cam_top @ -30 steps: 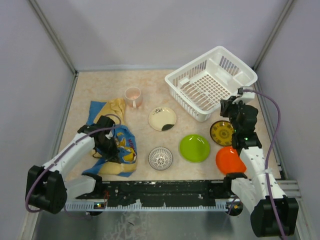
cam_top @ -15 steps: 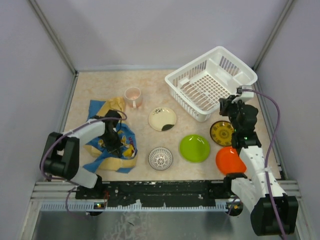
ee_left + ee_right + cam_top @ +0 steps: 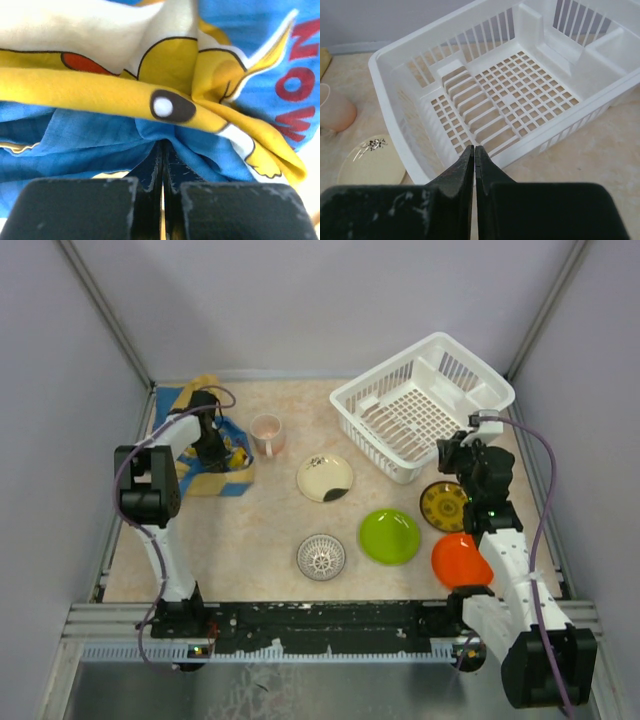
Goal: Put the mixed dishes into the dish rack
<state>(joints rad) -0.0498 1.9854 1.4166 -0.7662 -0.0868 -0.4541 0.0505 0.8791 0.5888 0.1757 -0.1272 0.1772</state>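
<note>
My left gripper [image 3: 162,146] is pinched tight on a fold of the blue and yellow printed cloth [image 3: 75,95], bunching it in the far left corner, I judge to clear it from the dishes. My right gripper [image 3: 474,149] is closed on nothing, hovering just before the white plastic lattice dish rack [image 3: 485,100]. The small pink cup [image 3: 267,432] and the lime-green round plate [image 3: 390,536] sit on the beige table [image 3: 260,530], not yet loaded.
</note>
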